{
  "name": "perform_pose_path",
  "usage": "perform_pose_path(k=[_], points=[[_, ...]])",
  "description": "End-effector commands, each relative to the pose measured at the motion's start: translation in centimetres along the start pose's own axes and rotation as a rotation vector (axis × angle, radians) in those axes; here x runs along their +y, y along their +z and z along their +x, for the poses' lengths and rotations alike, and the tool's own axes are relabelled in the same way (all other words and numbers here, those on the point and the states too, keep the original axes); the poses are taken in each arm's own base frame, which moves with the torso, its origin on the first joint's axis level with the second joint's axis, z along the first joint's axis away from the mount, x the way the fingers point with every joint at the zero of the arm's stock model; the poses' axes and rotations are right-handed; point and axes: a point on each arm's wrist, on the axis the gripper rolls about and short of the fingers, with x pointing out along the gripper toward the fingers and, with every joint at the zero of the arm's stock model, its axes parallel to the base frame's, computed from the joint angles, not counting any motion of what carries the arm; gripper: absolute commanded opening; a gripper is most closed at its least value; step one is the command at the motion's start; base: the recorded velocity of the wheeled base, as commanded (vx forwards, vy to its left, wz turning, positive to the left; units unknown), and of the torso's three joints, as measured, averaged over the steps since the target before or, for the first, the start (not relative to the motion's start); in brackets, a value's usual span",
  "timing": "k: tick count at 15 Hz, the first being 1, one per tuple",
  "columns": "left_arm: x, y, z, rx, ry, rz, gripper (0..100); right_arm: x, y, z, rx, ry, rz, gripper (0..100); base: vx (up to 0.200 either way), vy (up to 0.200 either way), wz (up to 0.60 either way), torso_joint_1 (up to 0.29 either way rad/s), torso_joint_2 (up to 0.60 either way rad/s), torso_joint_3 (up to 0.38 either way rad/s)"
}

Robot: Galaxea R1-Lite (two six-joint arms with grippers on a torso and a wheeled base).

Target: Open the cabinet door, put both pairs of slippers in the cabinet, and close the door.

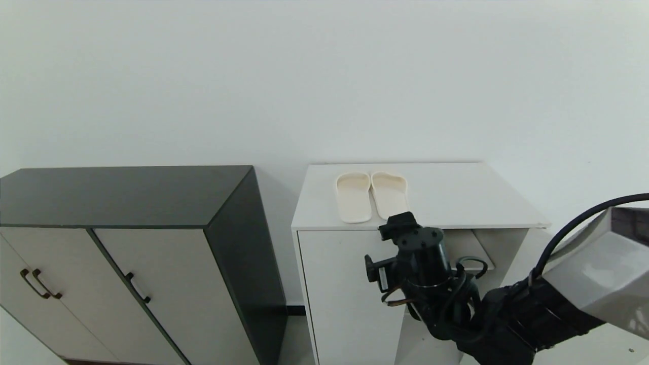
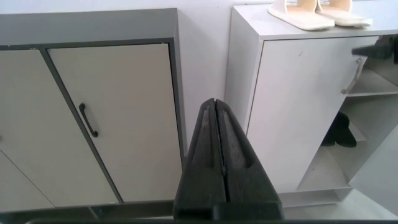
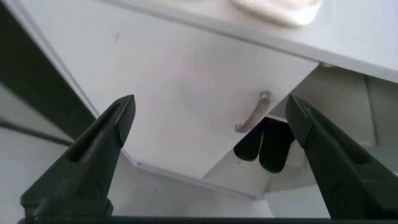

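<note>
I'm holding the right gripper [image 3: 210, 99] gaping, empty, at the door [image 3: 174, 68] and the left gripper [image 2: 214, 107] pinched shut on nothing. A careless lift risks knocking slippers [image 1: 353, 196] off the cabinet [image 1: 456, 195] front edge.

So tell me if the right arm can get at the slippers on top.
Probably yes: its open end effector hovers at the cabinet's front edge, close to the slippers, with nothing between.

1. White cabinet [image 1: 456, 195]: the door [image 1: 339, 284] covers the left side; the right side is open.
2. A shelf [image 2: 373, 84] splits the opening; dark slippers [image 2: 341, 130] occupy the lower compartment.
3. Top: cream slippers [image 1: 371, 195] occupy the front edge left of centre; right half bare.
4. Right pincer [image 3: 210, 102], jaws spread, stands directly before the handle [image 3: 252, 113].
</note>
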Motion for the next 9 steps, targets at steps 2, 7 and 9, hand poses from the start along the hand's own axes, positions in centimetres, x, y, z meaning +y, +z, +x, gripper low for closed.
perform_pose_path(k=[2,7,9], points=[[0.0,0.0,0.0,0.0,0.0,-0.001,0,0.8,5.0,-0.3,-0.055,-0.088,0.159,100,0.0,0.0,0.0,0.0,0.0,0.0],[0.0,0.0,0.0,0.002,-0.003,-0.001,0,0.7,5.6,-0.1,-0.069,-0.101,0.172,100,0.12,0.0,0.0,-0.002,0.0,0.001],[0.0,0.0,0.0,0.002,-0.003,-0.001,0,0.7,5.5,0.1,-0.066,-0.103,0.172,100,0.2,0.0,0.0,0.01,0.01,0.002]])
